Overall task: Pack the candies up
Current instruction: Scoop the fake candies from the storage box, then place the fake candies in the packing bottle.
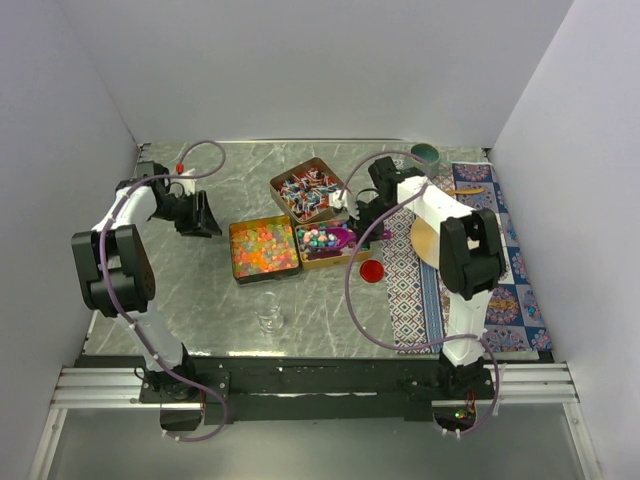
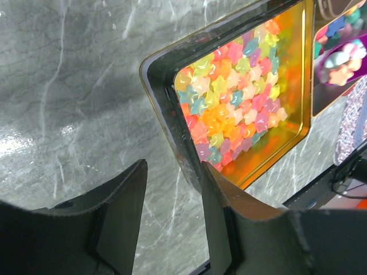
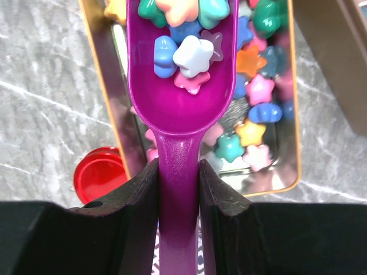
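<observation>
Top external view: marble table [image 1: 200,290], arms at its near edge, a patterned mat [image 1: 500,300] along the right.
tins: three open, grouped mid-table where either arm can reach; left tin [image 1: 231,250], middle tin [image 1: 300,262], far tin [image 1: 294,169].
left gripper [image 2: 172,172]: jaws apart, empty, low just beside the left tin's corner; probably placed to steady it or wait its turn.
right gripper [image 3: 179,172]: fingers clamped on the scoop handle, seemingly level so nothing spills.
scoop [image 3: 182,109]: purple, bowl loaded, over the middle tin.
jar [image 1: 268,312]: small clear glass, upright, nearer than the tins, looks empty; the likely place to tip the load.
lid [image 1: 371,270]: red, flat on the table near and right of the middle tin; off, I judge, to leave the jar open.
candies [image 3: 192,54]: pastel stars in the scoop and middle tin; jelly stars fill the left tin; wrapped pieces fill the far tin.
</observation>
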`<state>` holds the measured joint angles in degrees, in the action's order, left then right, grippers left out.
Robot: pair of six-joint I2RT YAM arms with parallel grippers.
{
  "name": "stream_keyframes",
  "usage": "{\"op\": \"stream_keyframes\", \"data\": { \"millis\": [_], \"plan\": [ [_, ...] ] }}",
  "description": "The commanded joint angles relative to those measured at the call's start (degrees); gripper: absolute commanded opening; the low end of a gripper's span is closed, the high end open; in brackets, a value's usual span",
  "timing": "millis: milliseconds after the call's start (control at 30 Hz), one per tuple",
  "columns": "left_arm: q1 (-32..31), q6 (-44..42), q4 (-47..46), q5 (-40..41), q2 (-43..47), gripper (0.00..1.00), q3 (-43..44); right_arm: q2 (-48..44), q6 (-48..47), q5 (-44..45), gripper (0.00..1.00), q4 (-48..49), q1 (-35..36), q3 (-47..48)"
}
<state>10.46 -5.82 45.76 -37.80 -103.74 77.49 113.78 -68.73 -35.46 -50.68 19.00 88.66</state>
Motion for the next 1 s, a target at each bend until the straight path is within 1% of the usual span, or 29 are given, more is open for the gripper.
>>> {"op": "stream_keyframes", "data": {
  "millis": [0, 67, 133, 233, 267, 300, 367, 400, 433, 533, 567, 600, 700, 733, 767, 833, 867, 900, 933, 967],
  "plan": [
    [-0.6, -3.8, 2.9, 1.6, 0.6, 0.48, 1.1, -4.9, -0.4, -6.2, 0.00, 3.7, -1.6, -3.8],
    [-0.8, -5.3, 3.5, 2.8, 0.6, 0.49, 1.3, -6.0, 0.6, -8.7, 0.00, 5.9, -2.8, -5.6],
    [-1.1, -7.0, 4.6, 5.0, 0.7, 0.49, 1.4, -8.6, 3.6, -13.9, 0.00, 7.9, -3.7, -6.6],
    [-1.8, -9.7, 6.0, 9.0, 1.0, 0.51, 1.4, -13.0, 11.4, -19.4, 0.00, 15.4, -4.6, -8.9],
    [-2.1, -10.2, 6.4, 9.8, 1.1, 0.51, 1.5, -14.0, 13.8, -19.9, 0.00, 21.8, -4.7, -11.5],
    [-2.5, -11.6, 6.6, 10.5, 0.9, 0.51, 1.5, -15.4, 17.4, -20.3, 0.00, 24.5, -4.5, -12.5],
    [-3.8, -12.1, 7.3, 11.6, 0.8, 0.51, 1.3, -16.0, 20.3, -21.0, 0.00, 28.9, -4.3, -12.8],
    [-4.0, -11.7, 7.2, 11.3, 0.9, 0.51, 1.3, -16.3, 23.4, -21.2, 0.00, 30.4, -4.2, -12.9],
    [-3.9, -11.1, 6.5, 10.9, 1.0, 0.52, 1.3, -16.4, 24.2, -21.3, 0.00, 31.2, -3.6, -12.4],
    [-2.4, -8.1, 4.0, 8.8, 2.1, 0.53, 2.5, -18.1, 22.8, -18.1, 0.00, 29.8, -1.4, -11.0],
    [-1.7, -7.2, 2.2, 8.0, 2.7, 0.55, 2.8, -18.7, 22.7, -16.1, 0.00, 29.2, -0.9, -10.6],
    [-0.5, -4.3, 1.2, 8.1, 2.9, 0.56, 2.9, -19.7, 22.8, -15.0, 0.00, 28.5, -0.3, -10.1],
    [0.7, 0.5, -1.3, 8.4, 3.7, 0.59, 3.5, -20.8, 19.1, -10.8, 0.00, 20.1, 2.3, -5.4],
    [0.9, 1.6, -1.5, 8.2, 4.0, 0.62, 3.7, -21.2, 18.7, -9.8, 0.00, 17.4, 2.8, -4.0],
    [1.1, 2.7, -2.0, 7.9, 5.1, 0.62, 3.8, -23.1, 18.2, -9.5, 0.00, 16.9, 3.8, -4.2],
    [1.1, 6.9, -4.7, 8.8, 7.0, 0.67, 2.8, -25.2, 16.6, -8.5, 0.00, 14.0, 5.2, -5.3],
    [1.1, 8.6, -5.8, 9.5, 9.0, 0.68, 1.6, -26.4, 12.8, -7.6, 0.00, 11.8, 7.2, -5.3],
    [1.1, 10.5, -7.2, 10.5, 10.0, 0.69, 0.9, -26.8, 10.8, -5.3, 0.00, 9.5, 8.5, -5.2],
    [1.1, 11.3, -8.0, 11.0, 10.8, 0.72, 0.6, -27.4, 9.2, -4.1, 0.00, 5.5, 9.5, -5.3],
    [1.1, 12.0, -8.4, 10.9, 12.4, 0.73, -0.3, -28.4, 6.5, -3.0, 0.00, 4.0, 10.4, -5.5]
  ]
}}
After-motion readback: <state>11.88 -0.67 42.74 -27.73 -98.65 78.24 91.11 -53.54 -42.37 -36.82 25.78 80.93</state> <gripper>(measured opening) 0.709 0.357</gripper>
